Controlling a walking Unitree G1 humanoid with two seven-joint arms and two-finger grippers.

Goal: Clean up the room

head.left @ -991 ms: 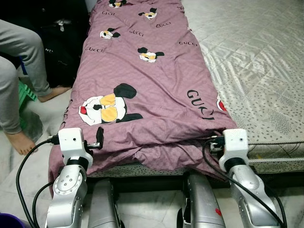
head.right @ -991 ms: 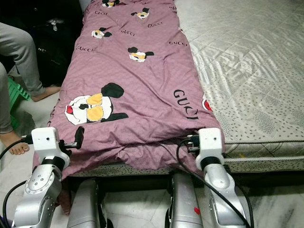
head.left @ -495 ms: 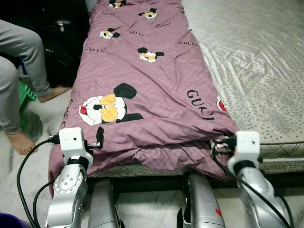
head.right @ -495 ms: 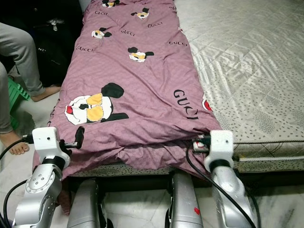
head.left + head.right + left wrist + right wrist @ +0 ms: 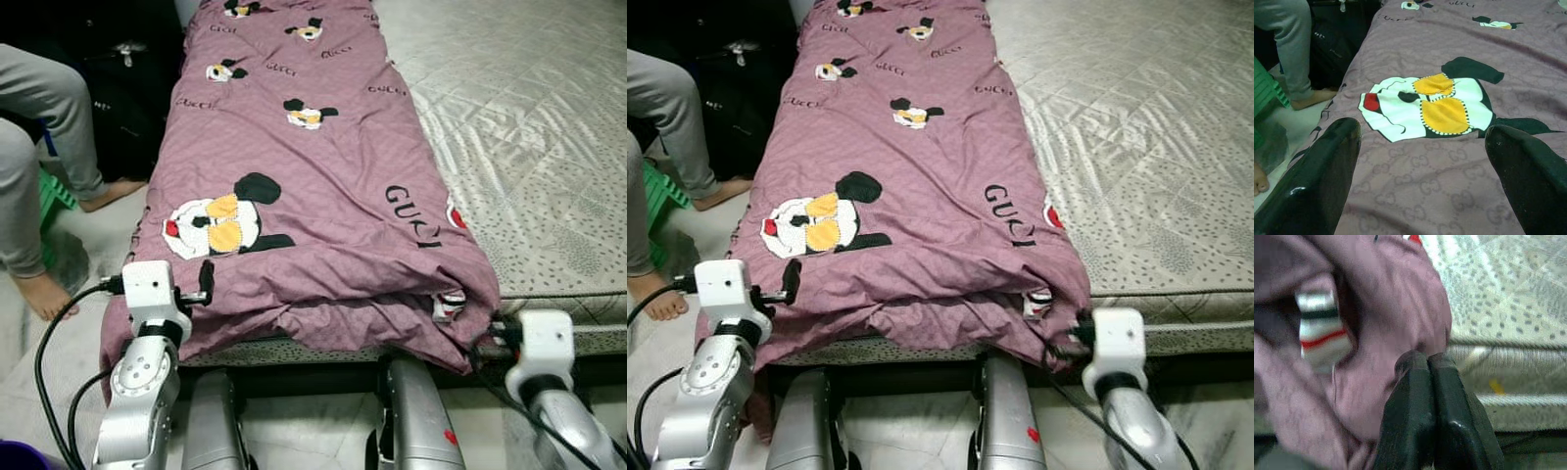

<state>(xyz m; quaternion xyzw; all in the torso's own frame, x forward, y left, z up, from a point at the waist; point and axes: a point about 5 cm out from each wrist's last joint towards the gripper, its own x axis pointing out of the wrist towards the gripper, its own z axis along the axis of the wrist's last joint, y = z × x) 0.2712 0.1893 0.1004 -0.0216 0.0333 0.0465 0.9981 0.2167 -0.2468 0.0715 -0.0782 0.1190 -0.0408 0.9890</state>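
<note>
Purple cotton, printed with cartoon dogs, makes the blanket (image 5: 304,186), which lies lengthwise along the left half of the bed (image 5: 549,147), its long axis running away from the robot and its near hem folded over the foot edge of the mattress. Beside the blanket's left edge sits a person (image 5: 39,166). The left gripper (image 5: 1420,181) stands wide open over the near left corner of the blanket. The right gripper (image 5: 1436,396) has its fingers pressed together just beside the near right corner, so this arm is nearer the hem; whether cloth is pinched I cannot tell.
</note>
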